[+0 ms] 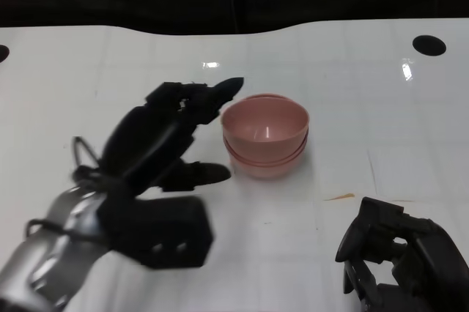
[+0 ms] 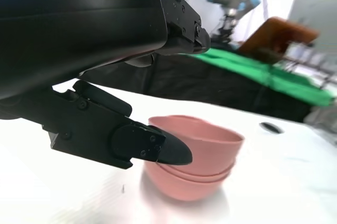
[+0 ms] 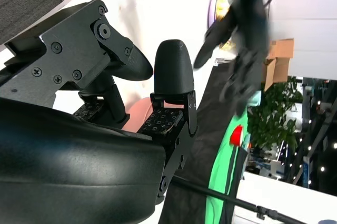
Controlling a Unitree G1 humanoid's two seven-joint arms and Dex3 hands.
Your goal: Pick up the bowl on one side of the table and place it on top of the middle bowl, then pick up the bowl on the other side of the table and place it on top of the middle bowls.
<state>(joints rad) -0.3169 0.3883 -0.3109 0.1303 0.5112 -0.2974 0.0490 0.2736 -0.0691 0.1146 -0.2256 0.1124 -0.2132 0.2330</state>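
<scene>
Pink bowl stack (image 1: 265, 136) looks complete — left hand (image 1: 165, 143) open, empty beside it; right hand (image 1: 399, 253) curled, empty. Next: retreat.

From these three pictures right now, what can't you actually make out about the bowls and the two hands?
- How many bowls are in the pink stack: head view and left wrist view show stacked rims, but the lower ones are nested and hidden.
- Right hand: cut off by the head view's bottom edge.
- The bowls in the right wrist view: only a pink sliver behind that hand's fingers.
- Left hand: whether its fingertips touch the stack's rim; motion blur.
</scene>
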